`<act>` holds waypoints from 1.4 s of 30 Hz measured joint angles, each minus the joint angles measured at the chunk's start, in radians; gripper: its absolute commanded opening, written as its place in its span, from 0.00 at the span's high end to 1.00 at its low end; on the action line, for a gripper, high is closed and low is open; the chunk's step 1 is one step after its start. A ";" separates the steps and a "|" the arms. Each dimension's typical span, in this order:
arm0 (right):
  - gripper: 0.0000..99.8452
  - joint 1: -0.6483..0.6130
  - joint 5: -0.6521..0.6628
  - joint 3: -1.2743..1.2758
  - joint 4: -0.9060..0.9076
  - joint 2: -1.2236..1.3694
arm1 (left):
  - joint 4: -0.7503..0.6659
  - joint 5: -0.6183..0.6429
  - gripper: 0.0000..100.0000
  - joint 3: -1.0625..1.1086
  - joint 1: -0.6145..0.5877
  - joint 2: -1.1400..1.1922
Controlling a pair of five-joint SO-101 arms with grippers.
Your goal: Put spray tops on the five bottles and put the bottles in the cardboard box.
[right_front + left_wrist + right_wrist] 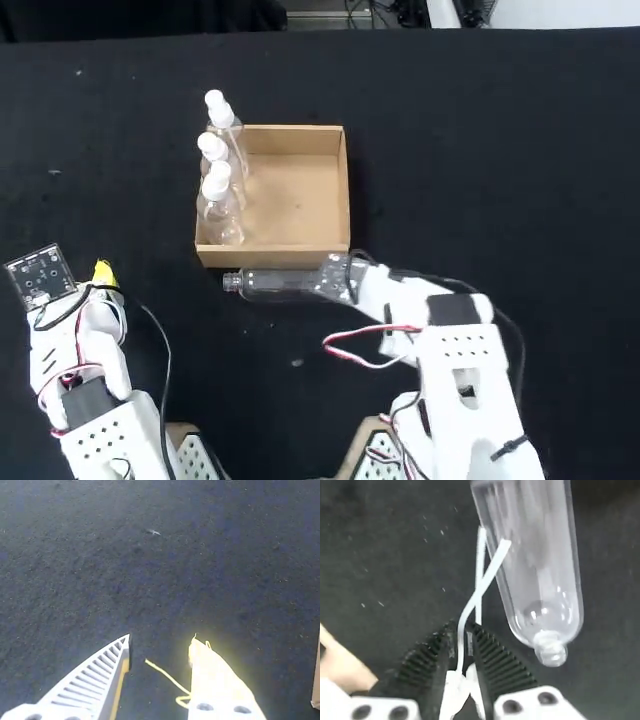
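Note:
Three clear bottles with white spray tops (217, 180) stand along the left wall of the cardboard box (300, 190). Another clear bottle (285, 283) without a top lies on its side just in front of the box; its rounded end (547, 630) is close to my right gripper (462, 627). That gripper (335, 272) is shut on the thin white tube of a spray top (470, 600), and the tube runs along the outside of the bottle. My left gripper (160, 642) hangs open over bare black table at the front left (100, 272), holding nothing.
The black table (480, 150) has free room to the right of the box and behind it. A loose yellow thread (167, 680) hangs between the left gripper's fingers. A cardboard edge (316, 680) shows beside the left gripper.

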 measured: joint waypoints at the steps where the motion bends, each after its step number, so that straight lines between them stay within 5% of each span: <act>1: 0.99 0.020 0.014 0.000 0.000 0.000 | 0.000 0.000 0.92 0.000 0.000 0.000; 7: 0.99 0.100 0.041 -0.046 0.044 0.000 | 0.000 0.000 0.92 0.000 0.000 0.000; 17: 0.99 0.026 -0.051 -0.439 0.474 0.000 | 0.000 0.000 0.92 0.000 0.000 0.000; 27: 0.99 -0.272 -0.288 -0.512 0.503 0.000 | 0.000 0.000 0.92 0.000 0.000 0.000; 38: 0.98 -0.825 -0.655 -0.664 0.367 0.000 | 0.000 0.000 0.92 0.000 0.000 0.000; 42: 0.84 -0.951 -0.755 -0.635 0.222 0.000 | 0.000 -0.002 0.92 0.000 0.000 0.000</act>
